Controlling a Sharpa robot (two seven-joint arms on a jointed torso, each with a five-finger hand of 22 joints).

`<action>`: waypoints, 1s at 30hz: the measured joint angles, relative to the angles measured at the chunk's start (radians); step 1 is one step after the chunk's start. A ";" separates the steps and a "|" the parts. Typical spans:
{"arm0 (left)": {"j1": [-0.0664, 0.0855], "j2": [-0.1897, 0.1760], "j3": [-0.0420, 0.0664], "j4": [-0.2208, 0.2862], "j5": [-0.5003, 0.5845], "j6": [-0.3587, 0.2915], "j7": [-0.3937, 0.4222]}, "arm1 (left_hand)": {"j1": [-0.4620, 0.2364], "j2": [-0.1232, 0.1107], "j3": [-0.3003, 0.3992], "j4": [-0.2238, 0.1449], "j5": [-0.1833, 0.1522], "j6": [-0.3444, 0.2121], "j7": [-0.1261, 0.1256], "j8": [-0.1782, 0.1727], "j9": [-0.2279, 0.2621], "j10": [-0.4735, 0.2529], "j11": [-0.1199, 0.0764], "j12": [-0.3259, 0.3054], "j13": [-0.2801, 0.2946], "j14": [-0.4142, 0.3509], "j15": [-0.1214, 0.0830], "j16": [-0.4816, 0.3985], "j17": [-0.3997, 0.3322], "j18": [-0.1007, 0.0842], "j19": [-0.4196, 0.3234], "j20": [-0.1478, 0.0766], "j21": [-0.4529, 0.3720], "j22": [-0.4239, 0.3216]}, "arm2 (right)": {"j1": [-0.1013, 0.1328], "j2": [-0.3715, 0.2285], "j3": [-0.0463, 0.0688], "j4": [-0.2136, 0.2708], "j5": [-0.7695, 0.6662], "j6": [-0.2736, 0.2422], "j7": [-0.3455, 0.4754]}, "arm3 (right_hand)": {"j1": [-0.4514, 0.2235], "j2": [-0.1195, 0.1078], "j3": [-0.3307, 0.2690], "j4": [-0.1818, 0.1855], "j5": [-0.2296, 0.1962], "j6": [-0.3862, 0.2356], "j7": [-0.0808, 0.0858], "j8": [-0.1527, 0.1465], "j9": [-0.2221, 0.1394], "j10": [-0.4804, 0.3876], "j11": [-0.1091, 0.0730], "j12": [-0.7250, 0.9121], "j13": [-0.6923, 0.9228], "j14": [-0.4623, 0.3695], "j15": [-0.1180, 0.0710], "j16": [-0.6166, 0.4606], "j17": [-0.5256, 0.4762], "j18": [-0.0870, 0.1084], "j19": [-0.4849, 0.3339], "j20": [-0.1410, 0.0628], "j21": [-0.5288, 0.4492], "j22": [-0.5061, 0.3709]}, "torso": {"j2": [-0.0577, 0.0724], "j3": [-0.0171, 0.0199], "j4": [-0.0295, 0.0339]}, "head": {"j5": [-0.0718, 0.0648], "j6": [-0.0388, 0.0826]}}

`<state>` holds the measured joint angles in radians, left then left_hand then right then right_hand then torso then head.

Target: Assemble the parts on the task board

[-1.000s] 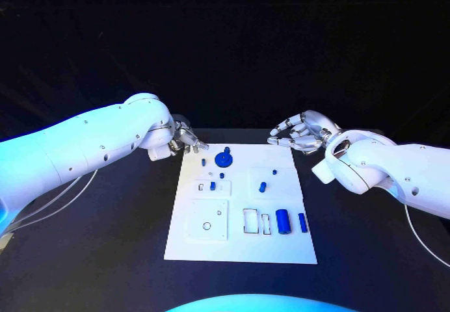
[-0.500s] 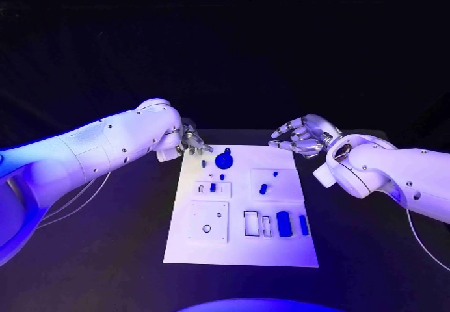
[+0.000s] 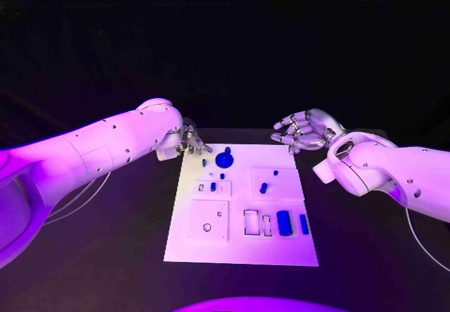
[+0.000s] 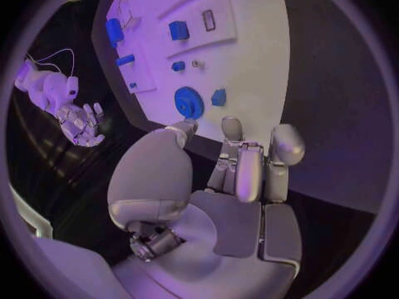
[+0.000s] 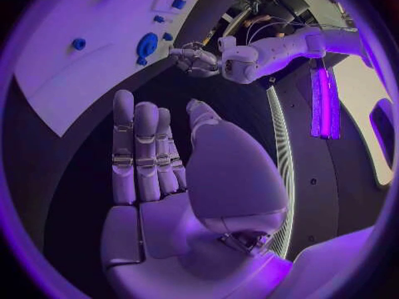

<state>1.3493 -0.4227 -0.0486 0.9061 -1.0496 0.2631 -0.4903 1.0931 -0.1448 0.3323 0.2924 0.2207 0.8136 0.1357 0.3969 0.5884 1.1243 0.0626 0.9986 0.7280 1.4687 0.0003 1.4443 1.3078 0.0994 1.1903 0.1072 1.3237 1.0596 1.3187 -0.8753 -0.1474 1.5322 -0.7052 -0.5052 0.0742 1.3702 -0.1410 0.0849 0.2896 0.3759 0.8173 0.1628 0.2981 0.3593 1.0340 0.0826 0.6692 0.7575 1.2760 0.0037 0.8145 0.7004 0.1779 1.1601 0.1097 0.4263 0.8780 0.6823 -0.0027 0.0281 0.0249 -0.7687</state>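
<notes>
Head view, both hands off task board far corners

A black desk is being seen under purple light, its surface matte and dark. Behind its far edge, a black backdrop is taking up the whole upper part of the head view, with faint folds barely being made out. In the right wrist view, a pale curved strip is being shown running along the edge of the dark surface, and beyond it a bright purple light bar is glowing. Next to the bar a pale wall or panel is being lit, with a dark rounded opening in it. What the opening is cannot be told.
</notes>
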 measured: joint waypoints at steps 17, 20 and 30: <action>-0.011 0.006 -0.009 -0.010 0.003 0.054 -0.004 | 0.024 0.015 -0.003 -0.003 0.000 0.022 -0.011 0.031 0.011 0.007 -0.007 0.005 0.003 -0.001 -0.006 0.004 0.000 0.000 0.004 -0.004 0.004 0.004 | 0.000 0.005 0.000 -0.008 0.084 -0.070 0.073 | 0.010 -0.029 0.131 -0.007 0.006 -0.078 0.030 0.070 -0.030 -0.071 0.072 -0.311 -0.483 -0.165 0.091 -0.526 -0.206 0.000 -0.102 0.087 -0.345 -0.379 | -0.001 0.0012 0.0000 | -0.001 -0.004; -0.011 0.006 -0.010 -0.010 0.004 0.059 -0.004 | 0.024 0.015 -0.003 -0.003 0.000 0.029 -0.011 0.033 0.013 0.007 -0.007 0.005 0.003 0.000 -0.007 0.004 0.000 0.000 0.004 -0.004 0.004 0.005 | 0.000 0.005 0.000 -0.009 0.096 -0.073 0.081 | 0.010 -0.029 0.135 -0.006 0.006 -0.078 0.030 0.074 -0.032 -0.071 0.072 -0.311 -0.499 -0.165 0.091 -0.537 -0.213 0.000 -0.102 0.087 -0.348 -0.392 | -0.001 0.0012 0.0000 | -0.001 -0.005; -0.011 0.009 -0.011 -0.008 0.020 0.070 -0.005 | 0.080 0.037 0.001 -0.006 0.000 0.041 -0.023 0.057 0.027 0.016 -0.016 0.013 0.006 -0.002 -0.017 0.013 0.000 0.000 0.011 -0.011 0.008 0.015 | 0.000 0.008 0.000 -0.012 0.123 -0.078 0.098 | 0.010 -0.029 0.135 -0.006 0.006 -0.081 0.033 0.074 -0.034 -0.068 0.075 -0.315 -0.517 -0.169 0.094 -0.545 -0.220 0.000 -0.105 0.091 -0.351 -0.407 | -0.002 0.0014 0.0000 | 0.001 -0.002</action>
<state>1.3378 -0.4141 -0.0594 0.8982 -1.0294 0.3330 -0.4951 1.1729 -0.1074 0.3331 0.2862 0.2207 0.8547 0.1123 0.4537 0.6153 1.1405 0.0465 1.0119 0.7337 1.4664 -0.0168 1.4572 1.3076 0.0994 1.2009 0.0965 1.3316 1.0749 1.3187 -0.8669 -0.1475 1.5205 -0.5825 -0.5827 0.1724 1.3805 -0.1701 0.2197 0.2840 0.3817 0.7364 0.1956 0.3716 0.3250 0.9660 0.1571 0.3545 0.2407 1.1071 0.0980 0.2699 0.4806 0.1778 1.0550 0.2004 0.0751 0.4712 0.6808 -0.0012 0.0281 0.0260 -0.7711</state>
